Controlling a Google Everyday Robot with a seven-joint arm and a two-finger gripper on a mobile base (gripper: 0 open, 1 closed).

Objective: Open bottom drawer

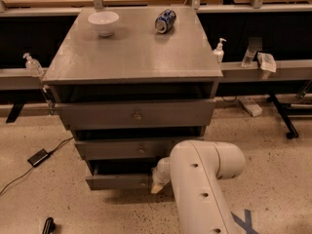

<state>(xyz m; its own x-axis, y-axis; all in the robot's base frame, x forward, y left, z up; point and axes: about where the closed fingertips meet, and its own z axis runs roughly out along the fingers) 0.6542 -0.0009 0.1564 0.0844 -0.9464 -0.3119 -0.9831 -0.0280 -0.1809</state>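
Camera view looks down on a grey cabinet, taken from the left: a clear pump bottle (32, 65) stands on the rail beside the cabinet, and below it a small black box (38, 157) with a cable lies on the speckled floor. On the grey worktop (131, 57) a white bowl (103, 23) sits upright at the back left, and a blue-and-white can (165, 21) lies on its side at the back right, well apart from the bowl. Below come the top drawer (136, 114), the middle drawer (124, 148) and the bottom drawer (114, 181), lowest of the three and just above the floor, each with a dark gap over its front. The gripper (156, 185) is at the right end of the bottom drawer's front, its cream tip pointing down; whether it grips anything I cannot tell. The white arm (202, 189) hides the rest. Right of the cabinet a second pump bottle (219, 50), a clear container (248, 57) and a white packet (266, 61) sit on the rail
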